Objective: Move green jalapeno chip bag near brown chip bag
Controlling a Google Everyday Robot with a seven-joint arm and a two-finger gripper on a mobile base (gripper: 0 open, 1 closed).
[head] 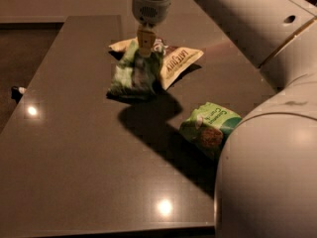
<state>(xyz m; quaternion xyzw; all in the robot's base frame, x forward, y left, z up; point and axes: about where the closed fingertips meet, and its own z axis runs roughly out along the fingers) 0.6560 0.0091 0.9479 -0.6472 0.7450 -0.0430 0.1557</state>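
Observation:
The green jalapeno chip bag (132,76) is tilted just below my gripper (144,46), which is opening and has let go of it; the bag's lower end rests on or just above the dark table (74,162). The brown chip bag (176,63), with its dark centre and cream ends, lies right behind and to the right of it, partly covered by the green bag. The two bags touch or overlap in this view.
A larger bright-green bag (209,128) lies at the right of the table, partly hidden by my arm's big pale link (267,177). A small dark object (17,91) sits off the table's left edge.

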